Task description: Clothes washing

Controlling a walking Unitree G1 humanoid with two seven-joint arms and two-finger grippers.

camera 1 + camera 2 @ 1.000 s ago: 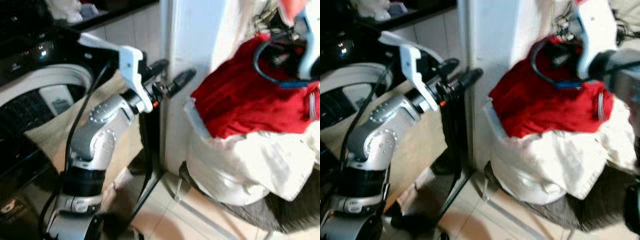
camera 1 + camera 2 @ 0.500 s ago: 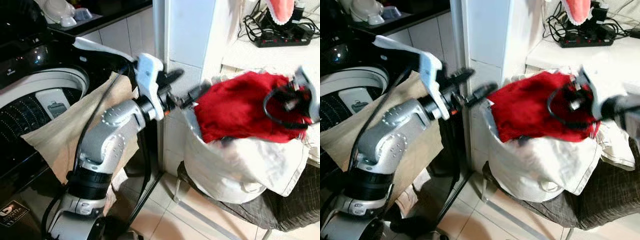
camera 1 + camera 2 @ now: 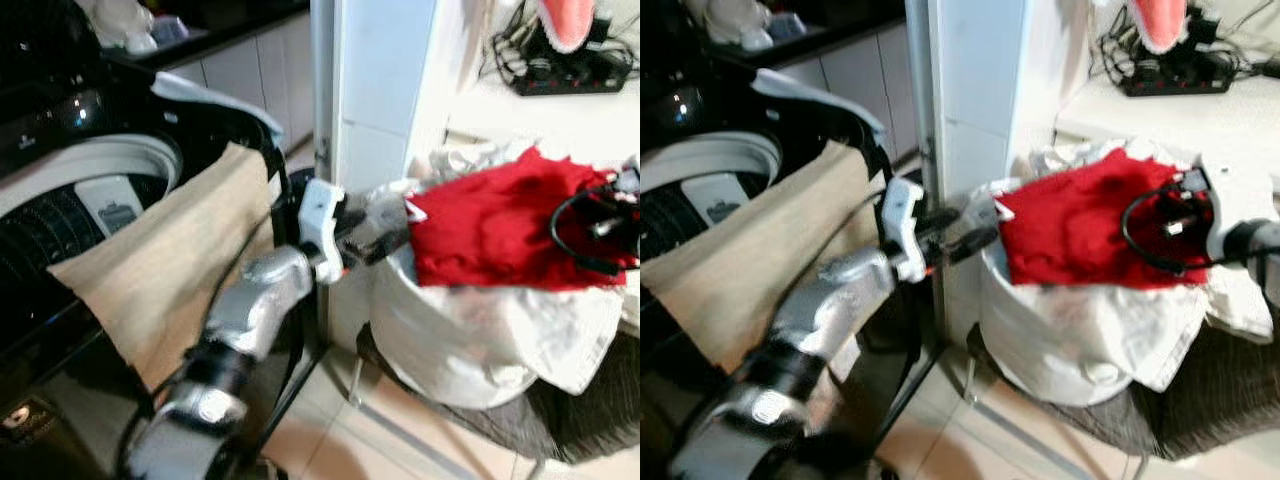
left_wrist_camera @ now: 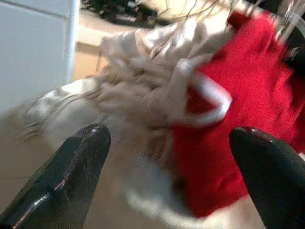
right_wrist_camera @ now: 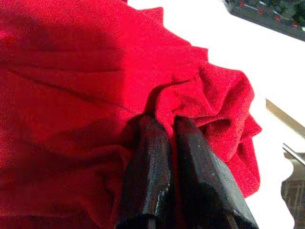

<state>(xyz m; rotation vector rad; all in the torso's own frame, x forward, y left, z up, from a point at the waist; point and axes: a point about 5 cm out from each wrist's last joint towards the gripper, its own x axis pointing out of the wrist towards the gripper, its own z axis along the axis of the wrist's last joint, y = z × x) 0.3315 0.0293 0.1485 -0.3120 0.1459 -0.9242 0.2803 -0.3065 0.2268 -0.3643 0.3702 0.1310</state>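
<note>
red garment (image 5: pixel 95 71) pinched in right jaws

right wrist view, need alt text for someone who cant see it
The right gripper has its two black fingers pressed together, pinching a fold of a crumpled red garment that fills most of the frame. A white surface shows behind it.

Home laundry corner: washing machine (image 3: pixel 70 190)

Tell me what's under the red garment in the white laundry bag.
Under the red garment, pinched by the right gripper, crumpled cream cloth shows at its edge beside the open left gripper. The white laundry bag hides anything deeper.
</note>
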